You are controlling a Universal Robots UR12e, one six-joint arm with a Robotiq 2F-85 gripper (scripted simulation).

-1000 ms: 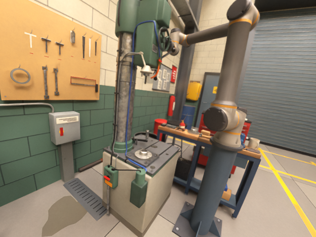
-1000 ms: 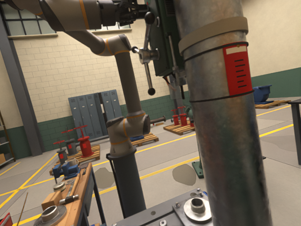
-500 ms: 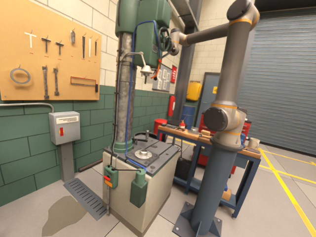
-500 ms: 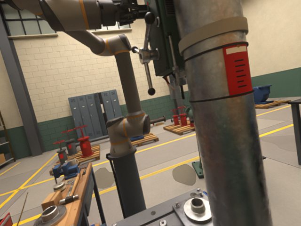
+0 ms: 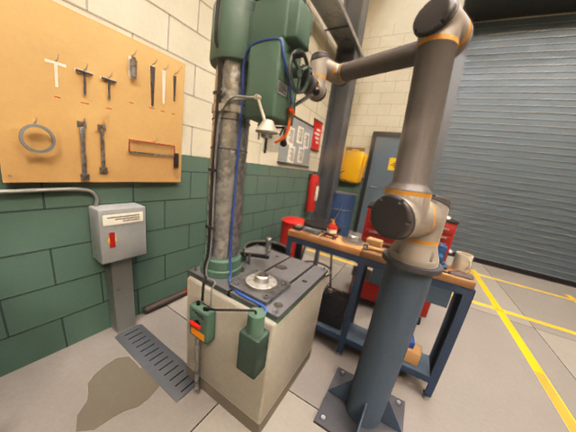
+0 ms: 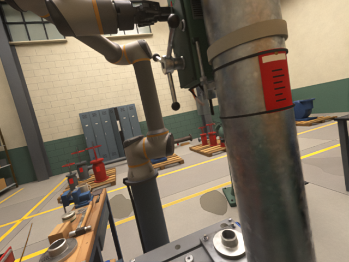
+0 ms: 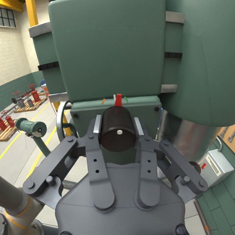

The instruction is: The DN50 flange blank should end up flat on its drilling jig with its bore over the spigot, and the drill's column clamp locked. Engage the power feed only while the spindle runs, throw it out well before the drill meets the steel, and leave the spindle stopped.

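The flange blank (image 6: 58,248) lies on the drilling jig, a grey disc with a raised bore. The drilling jig (image 5: 261,281) (image 6: 229,239) sits on the drill's table with its spigot in the blank's bore. High on the green drill head, my gripper (image 7: 118,127) (image 6: 158,12) is closed on a dark round selector knob (image 7: 117,131), whose red pointer (image 7: 118,100) stands upright between an orange and a green mark. The feed handle (image 6: 171,62) with its black ball ends hangs just below my gripper. The drill bit is hidden.
The steel column (image 6: 259,135) fills the near right of the second side camera, with a red scale label. A green push-button box (image 5: 202,322) hangs at the table's front. The workbench (image 5: 372,260) carries a vice, a mug and small tools. A tool board (image 5: 88,88) hangs on the wall.
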